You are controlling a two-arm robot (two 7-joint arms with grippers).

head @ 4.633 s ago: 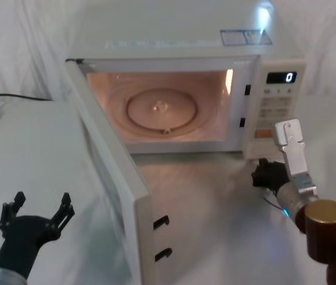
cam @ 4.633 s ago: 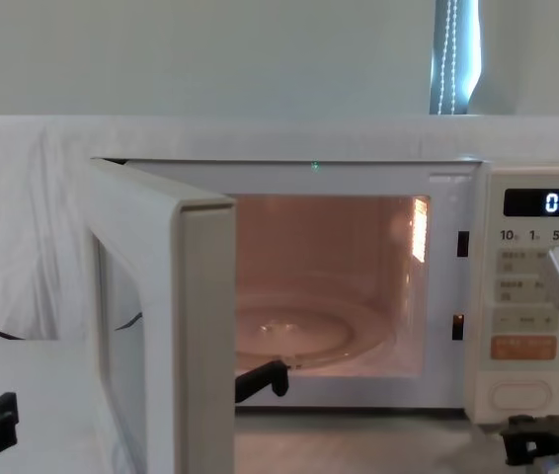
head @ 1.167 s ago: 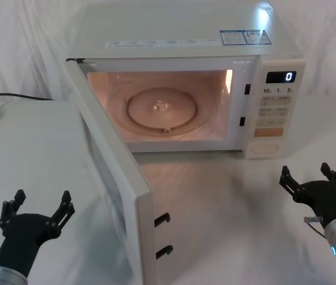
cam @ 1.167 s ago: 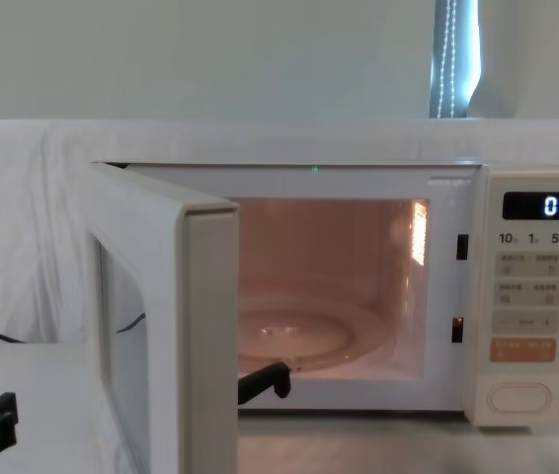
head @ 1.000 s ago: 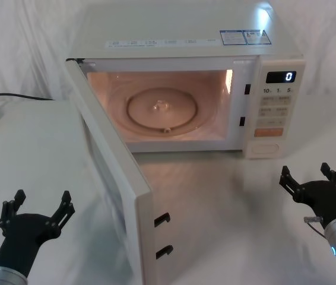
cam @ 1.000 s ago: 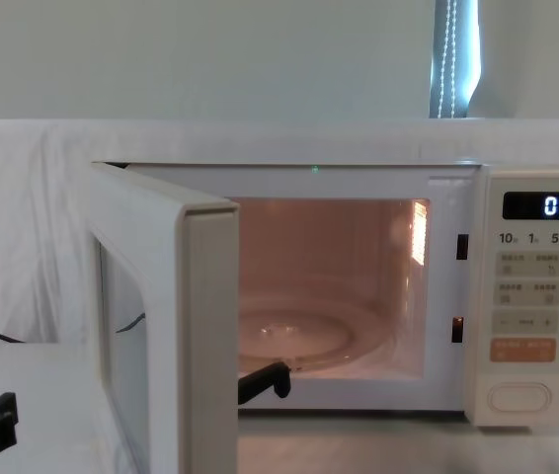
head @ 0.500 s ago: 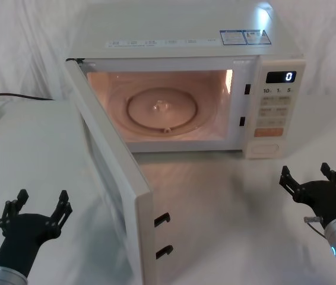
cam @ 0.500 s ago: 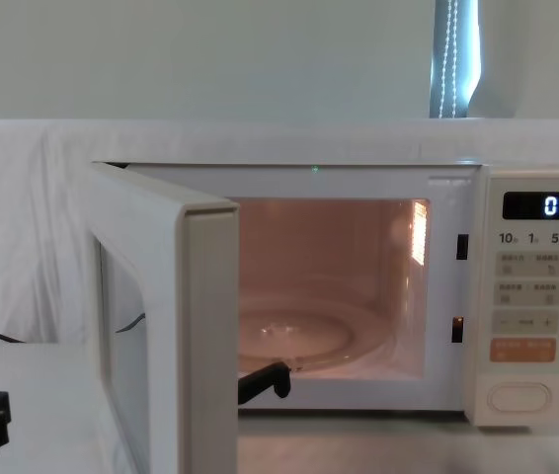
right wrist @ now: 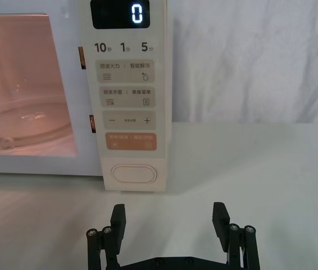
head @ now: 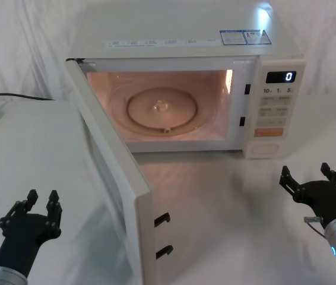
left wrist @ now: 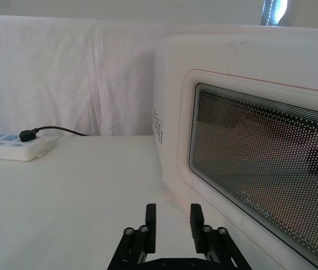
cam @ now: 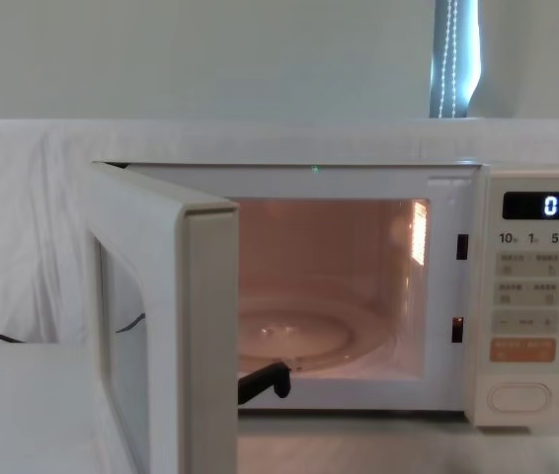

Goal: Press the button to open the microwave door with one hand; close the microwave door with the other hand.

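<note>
Nearest the robot, the left end effector (head: pixel 35 209) hovered low over the desk (head: pixel 31 148) with its fingers drawn close but gripping nothing, seemingly poised outside the microwave door (head: pixel 111 178) to push it shut. The right end effector (head: pixel 311 186) sat spread wide, empty, short of the button (head: pixel 265 149). The door swung fully outward. Farther left lay a power strip (left wrist: pixel 10 145), clear of the door's path.

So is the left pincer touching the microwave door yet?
No: in the head view the left pincer sits low on the table, with bare tabletop between it and the open microwave door.
</note>
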